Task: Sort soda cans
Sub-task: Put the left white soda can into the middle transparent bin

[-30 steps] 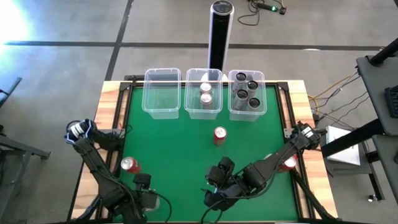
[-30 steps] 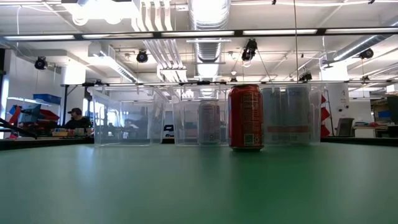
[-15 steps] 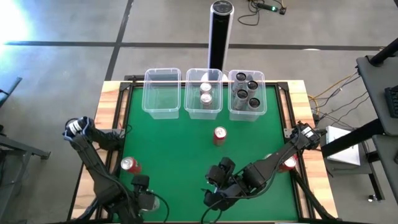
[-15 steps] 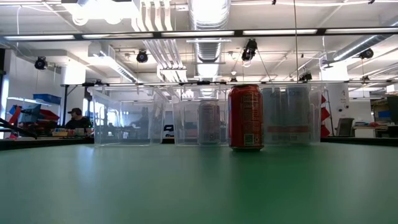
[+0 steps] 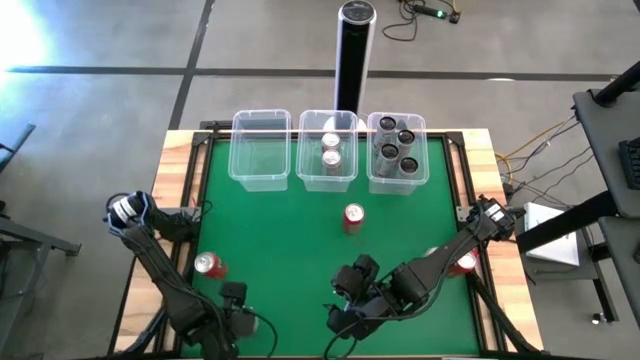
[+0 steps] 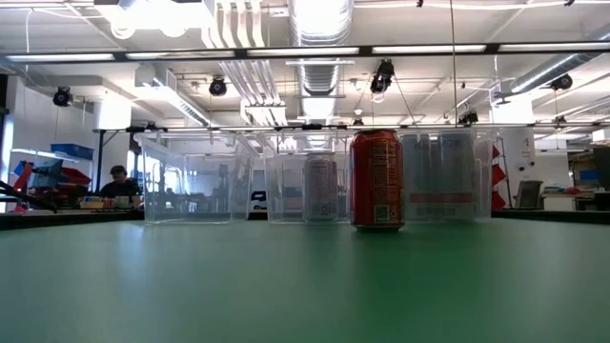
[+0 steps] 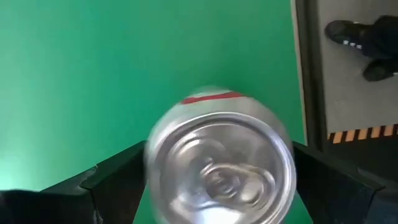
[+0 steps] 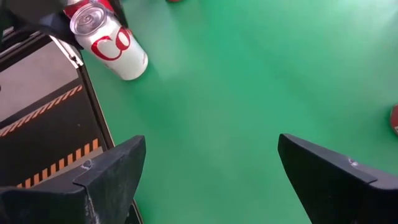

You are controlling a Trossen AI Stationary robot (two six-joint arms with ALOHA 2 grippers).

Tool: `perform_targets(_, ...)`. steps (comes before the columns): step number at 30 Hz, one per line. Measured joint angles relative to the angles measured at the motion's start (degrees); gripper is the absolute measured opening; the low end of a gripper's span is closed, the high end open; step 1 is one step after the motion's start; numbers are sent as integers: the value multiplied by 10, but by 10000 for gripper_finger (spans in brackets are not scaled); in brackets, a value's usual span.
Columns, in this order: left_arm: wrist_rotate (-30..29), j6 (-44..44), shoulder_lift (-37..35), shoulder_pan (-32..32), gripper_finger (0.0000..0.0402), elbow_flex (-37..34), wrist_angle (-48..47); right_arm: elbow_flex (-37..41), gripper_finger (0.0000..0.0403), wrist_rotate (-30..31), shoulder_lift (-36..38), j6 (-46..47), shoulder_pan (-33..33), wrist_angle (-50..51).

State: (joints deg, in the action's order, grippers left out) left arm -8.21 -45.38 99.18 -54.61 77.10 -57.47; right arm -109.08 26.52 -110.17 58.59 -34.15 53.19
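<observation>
Red can (image 5: 353, 217), green table (image 5: 280, 230), perhaps red-striped silver can (image 7: 219, 167).

An open industrial lab or workshop; exposed ceiling ducts (image 6: 319, 38), strip lights (image 6: 286, 50), concrete floor (image 5: 100, 110); a person (image 6: 119, 181) at a far bench.

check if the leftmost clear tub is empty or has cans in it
Empty. In the high view the left tub shows only bare bottom, while the middle tub holds silver cans and the right tub holds dark cans.
</observation>
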Motion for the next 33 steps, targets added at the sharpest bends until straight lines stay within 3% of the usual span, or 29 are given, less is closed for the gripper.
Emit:
perform_targets(6, 15, 13, 0, 10, 340, -33, 40, 0, 361, 0, 0, 7, 0, -1)
perform_targets(11, 16, 41, -2, 20, 280, -36, 40, 0, 361, 0, 0, 8, 0, -2)
perform_targets(16, -8, 93, -8, 54, 280, -19, 0, 0, 361, 2, 1, 4, 2, -2)
perform_targets(20, -20, 200, -15, 118, 280, -5, 17, 0, 361, 8, 2, -23, 12, -9)
perform_targets(26, -30, 341, -11, 247, 280, 1, 46, 0, 361, -29, -2, -68, 22, 1)
perform_targets(33, -33, 384, -8, 367, 280, 0, 97, 0, 361, -51, -1, -37, 7, 49)
